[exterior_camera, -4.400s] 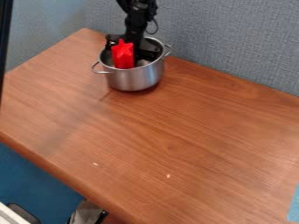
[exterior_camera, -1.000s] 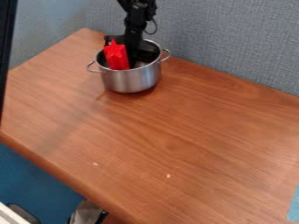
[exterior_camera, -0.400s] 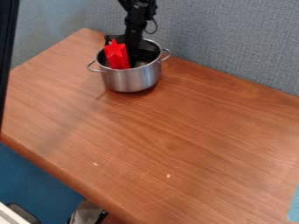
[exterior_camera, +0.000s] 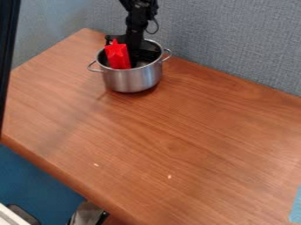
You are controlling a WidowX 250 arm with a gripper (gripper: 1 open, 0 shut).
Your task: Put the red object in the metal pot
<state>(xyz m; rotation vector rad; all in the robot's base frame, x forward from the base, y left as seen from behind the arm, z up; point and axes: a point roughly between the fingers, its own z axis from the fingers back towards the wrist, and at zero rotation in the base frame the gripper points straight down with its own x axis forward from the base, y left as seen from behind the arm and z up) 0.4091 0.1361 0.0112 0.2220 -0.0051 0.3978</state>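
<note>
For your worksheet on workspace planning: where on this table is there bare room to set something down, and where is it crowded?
Bare wood runs from the metal pot to the table's near and right edges. Crowded: the far left corner, where the pincer reaches into the pot beside the red object.

Fingers (exterior_camera: 132,54) hidden inside metal pot (exterior_camera: 133,77); arm cut off at top.

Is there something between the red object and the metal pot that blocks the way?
Nothing visible blocks it. The red object already sits inside the metal pot, leaning against the left rim and sticking up above it. The gripper reaches down into the pot right beside it. The wooden table around the pot looks bare.
</note>
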